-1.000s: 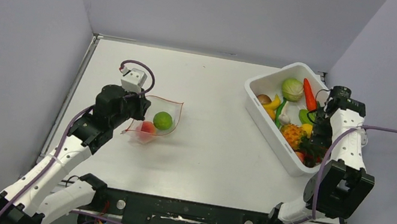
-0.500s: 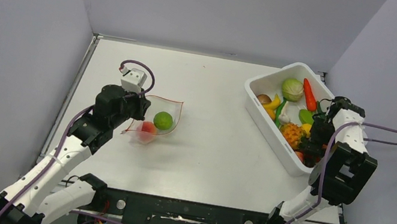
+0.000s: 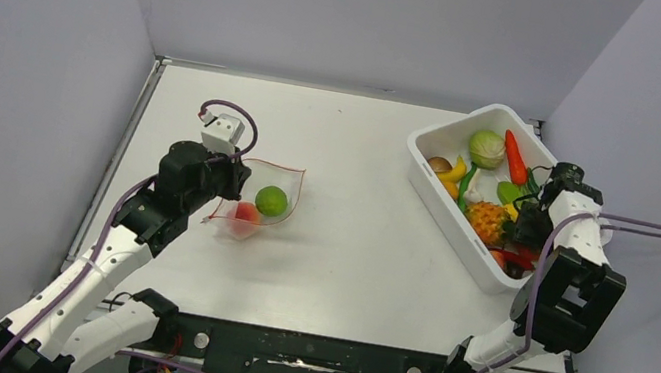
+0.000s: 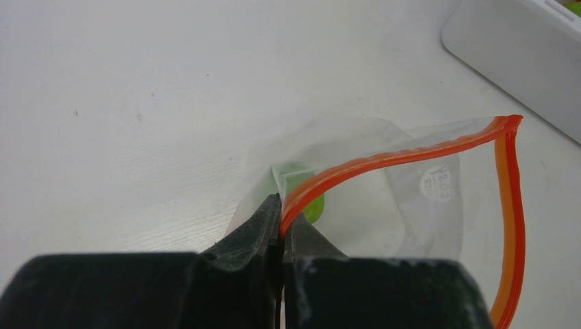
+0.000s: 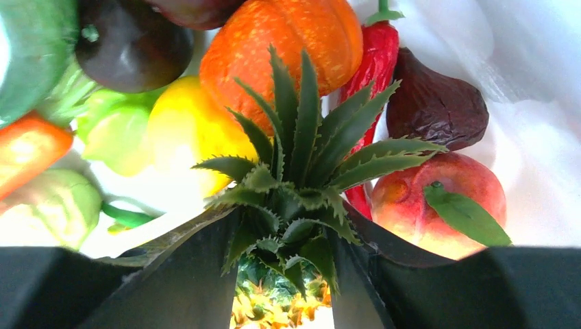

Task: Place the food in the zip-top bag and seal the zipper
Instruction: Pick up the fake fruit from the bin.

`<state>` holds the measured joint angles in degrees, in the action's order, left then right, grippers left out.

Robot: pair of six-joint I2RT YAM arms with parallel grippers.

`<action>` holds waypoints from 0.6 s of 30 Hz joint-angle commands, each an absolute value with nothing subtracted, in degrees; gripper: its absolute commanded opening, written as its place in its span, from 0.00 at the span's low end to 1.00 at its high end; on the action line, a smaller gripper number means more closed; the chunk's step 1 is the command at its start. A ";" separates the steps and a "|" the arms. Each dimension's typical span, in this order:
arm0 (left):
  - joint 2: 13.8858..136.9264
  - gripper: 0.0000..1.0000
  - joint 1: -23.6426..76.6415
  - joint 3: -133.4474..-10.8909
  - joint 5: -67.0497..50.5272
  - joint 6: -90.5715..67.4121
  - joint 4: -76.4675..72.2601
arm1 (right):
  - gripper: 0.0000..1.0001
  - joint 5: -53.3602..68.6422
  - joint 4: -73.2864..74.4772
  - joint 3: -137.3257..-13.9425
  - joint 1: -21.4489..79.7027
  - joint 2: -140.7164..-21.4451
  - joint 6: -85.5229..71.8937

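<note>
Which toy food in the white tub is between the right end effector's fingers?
The yellow-orange plastic pineapple with spiky green crown: it alone stands between the right end effector's fingers; the pink-orange peach lies outside them.

Well apart from the white rectangular plastic tub, which is smooth with a soft sheen, the clear thin plastic zip-top bag looks glossy and creased. Its red-orange ridged zipper strip is shiny. The round green ball inside is glossy. The left gripper has matt black, faintly grainy fingers. The flat white table is matt. In the tub, the toy pineapple's green leaves look like stiff, satiny plastic, the blushed peach is glossy, and the dark brown wrinkled fruit is dull.
</note>
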<state>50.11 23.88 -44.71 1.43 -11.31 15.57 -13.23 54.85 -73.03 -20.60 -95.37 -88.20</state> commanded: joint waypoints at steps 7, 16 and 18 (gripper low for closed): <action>49.34 0.00 23.20 -45.71 1.11 -10.85 11.34 | 0.22 -14.01 34.01 -69.00 -19.45 -86.61 -76.64; 49.12 0.00 23.18 -45.74 1.08 -10.98 11.42 | 0.12 -15.41 30.99 -71.83 -18.18 -85.43 -67.28; 48.94 0.00 23.20 -45.62 1.21 -11.15 11.42 | 0.11 -16.94 30.17 -72.48 -17.96 -84.37 -65.20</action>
